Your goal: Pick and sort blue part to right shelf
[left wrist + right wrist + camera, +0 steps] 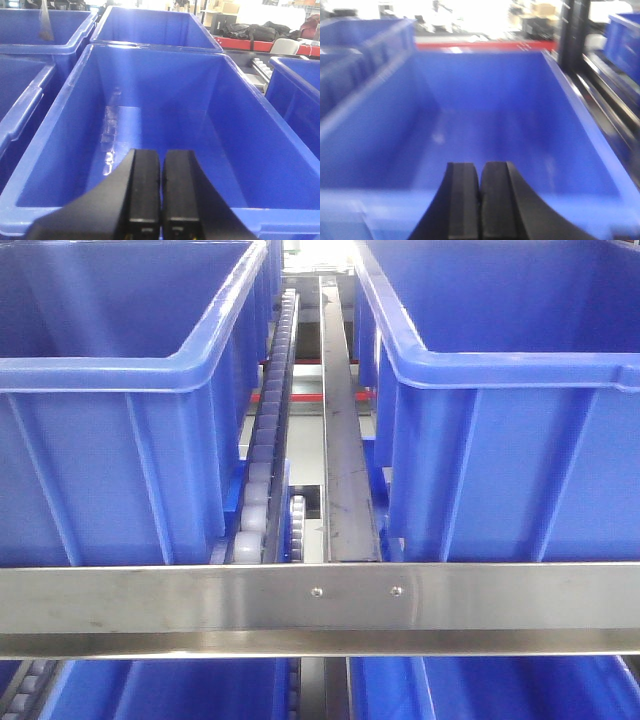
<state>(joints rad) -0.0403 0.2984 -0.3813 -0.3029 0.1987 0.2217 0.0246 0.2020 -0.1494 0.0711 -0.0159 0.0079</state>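
Note:
The blue part is out of view in every frame. The right shelf shows in the front view as a steel front rail (320, 608) with a pale roller track (262, 470) and two large blue bins (110, 420) (520, 410) behind it. My left gripper (161, 155) is shut with nothing between its black fingers, and it hangs over the near rim of an empty blue bin (160, 115). My right gripper (481, 167) is also shut on nothing, above the near edge of another empty blue bin (490, 125). That view is blurred.
A steel divider bar (345, 440) runs back between the two bins. More blue bins (200, 690) sit on the level below. Neighbouring bins (30, 60) flank the left wrist's bin. A dark upright post (572, 35) and rails stand at the right of the right wrist's bin.

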